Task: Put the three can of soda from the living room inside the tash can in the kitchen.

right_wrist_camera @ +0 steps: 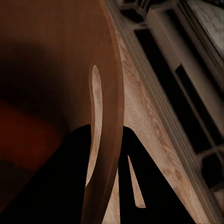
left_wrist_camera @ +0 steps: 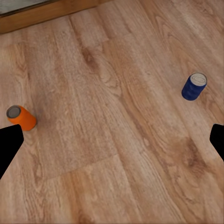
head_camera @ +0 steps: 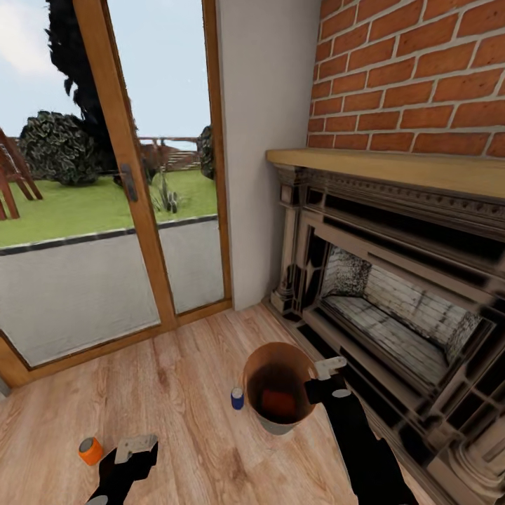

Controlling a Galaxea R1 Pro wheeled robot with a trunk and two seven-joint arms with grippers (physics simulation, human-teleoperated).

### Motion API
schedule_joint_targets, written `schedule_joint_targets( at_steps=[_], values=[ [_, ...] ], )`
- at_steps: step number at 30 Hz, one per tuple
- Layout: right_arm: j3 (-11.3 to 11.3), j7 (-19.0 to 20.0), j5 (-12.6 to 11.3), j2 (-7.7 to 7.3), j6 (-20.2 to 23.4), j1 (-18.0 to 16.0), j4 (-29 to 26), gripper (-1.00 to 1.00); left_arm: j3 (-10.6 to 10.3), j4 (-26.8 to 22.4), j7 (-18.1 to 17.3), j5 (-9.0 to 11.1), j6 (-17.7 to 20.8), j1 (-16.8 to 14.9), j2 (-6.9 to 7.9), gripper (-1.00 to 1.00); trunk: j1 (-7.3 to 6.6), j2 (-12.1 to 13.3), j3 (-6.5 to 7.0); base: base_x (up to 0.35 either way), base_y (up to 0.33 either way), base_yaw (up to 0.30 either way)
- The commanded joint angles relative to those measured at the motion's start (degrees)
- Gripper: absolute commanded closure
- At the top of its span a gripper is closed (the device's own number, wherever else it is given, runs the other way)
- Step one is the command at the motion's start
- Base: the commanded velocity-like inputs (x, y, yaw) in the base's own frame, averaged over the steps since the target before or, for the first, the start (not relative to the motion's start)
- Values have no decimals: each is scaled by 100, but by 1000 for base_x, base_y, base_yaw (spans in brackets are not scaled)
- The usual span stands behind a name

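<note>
Room: the living room is seen from the head view, with a light wood plank floor [head_camera: 189,393], a red brick wall [head_camera: 414,70] above a fireplace [head_camera: 393,308] topped by a wooden mantel [head_camera: 393,168], and wood-framed glass doors [head_camera: 119,175] through which a lawn is seen.

Trash can: the tash can [head_camera: 279,387] is held above the floor just in front of the fireplace, its rim tipped toward the camera; its brown inside is shown, and an orange soda can [head_camera: 278,402] is seen lying at its bottom.

Right gripper: the right gripper [head_camera: 324,379] is clamped on the rim of the bin at its right side; in the right wrist view one dark finger [right_wrist_camera: 70,186] is placed inside the wall [right_wrist_camera: 109,116] and the other outside it.

Blue soda can: the blue can [head_camera: 237,398] is stood upright on the floor just beside the bin's left side; it is also seen in the left wrist view [left_wrist_camera: 194,86].

Orange can on floor: the second orange can [head_camera: 90,450] is stood on the planks well apart from the blue one, near the left gripper; it is seen close to one fingertip in the left wrist view [left_wrist_camera: 21,117].

Left gripper: the left gripper [head_camera: 135,449] is held above the floor with its fingers spread apart and nothing between them.
</note>
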Motion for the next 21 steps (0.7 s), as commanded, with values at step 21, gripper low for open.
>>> schedule_joint_targets(
  at_steps=[21],
  values=[
    [-867,124,-286,-56,946,1,-651,100,-15,-240,16,0,-14,0,-250,-100,0,0,1,0,0,0]
  ],
)
